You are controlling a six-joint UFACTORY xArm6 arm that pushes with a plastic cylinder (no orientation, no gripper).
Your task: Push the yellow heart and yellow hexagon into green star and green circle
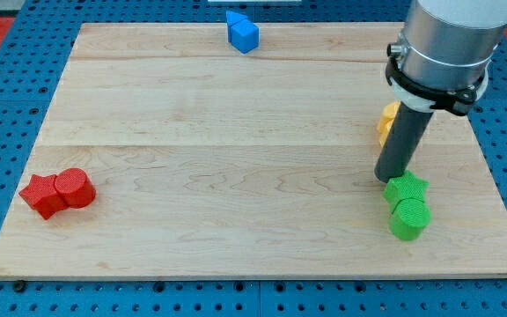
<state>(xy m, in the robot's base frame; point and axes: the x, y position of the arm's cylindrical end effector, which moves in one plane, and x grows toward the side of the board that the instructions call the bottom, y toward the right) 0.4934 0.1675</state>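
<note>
Light wooden board [236, 158] on a blue pegboard surface [7, 97]; eight blocks could be counted at most, one of them uncertain.

Green: two. One green star block [407, 187] and one green cylinder block [409, 218], touching, the circle just below the star, near the view's right edge.

Yellow: one yellow block [387, 121] is visible, largely hidden behind the arm (shape cannot be determined; a second yellow piece cannot be confirmed). It lies above the green star, apart from it.

Red: two, a red star block [42, 195] touching a red cylinder block [75, 187], view's lower left.

Blue: two blue angular blocks [242, 33] at the view's top.

My tip [387, 179], the plain dark rod's end with nothing to open or close, rests just left of the green star, below the yellow block.
</note>
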